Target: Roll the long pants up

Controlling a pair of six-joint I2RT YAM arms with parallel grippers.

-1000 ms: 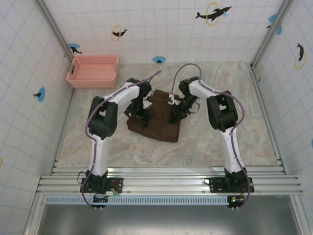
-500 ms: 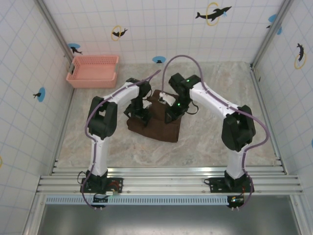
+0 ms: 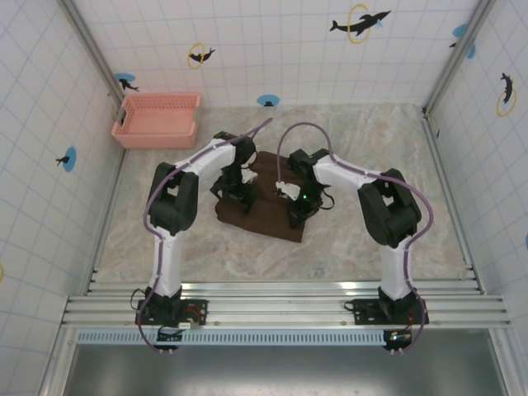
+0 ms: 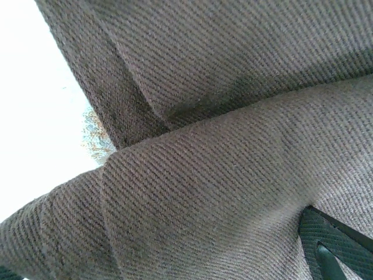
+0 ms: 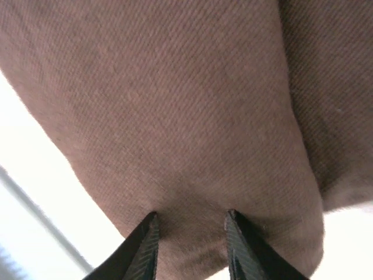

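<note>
I see the long pants (image 3: 264,213) as a short thick bundle in the middle of the table (image 3: 371,239), off every edge — roll unfinished, I'd say — left gripper (image 3: 233,188) spread wide on cloth, right gripper (image 5: 189,233) part-spread, tips touching fabric.

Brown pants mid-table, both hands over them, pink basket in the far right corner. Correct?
Not quite. The pink basket sits in the far left corner, not the right, as the top external view shows. The rest holds: the pants lie mid-table with the left hand and right hand over them.
</note>
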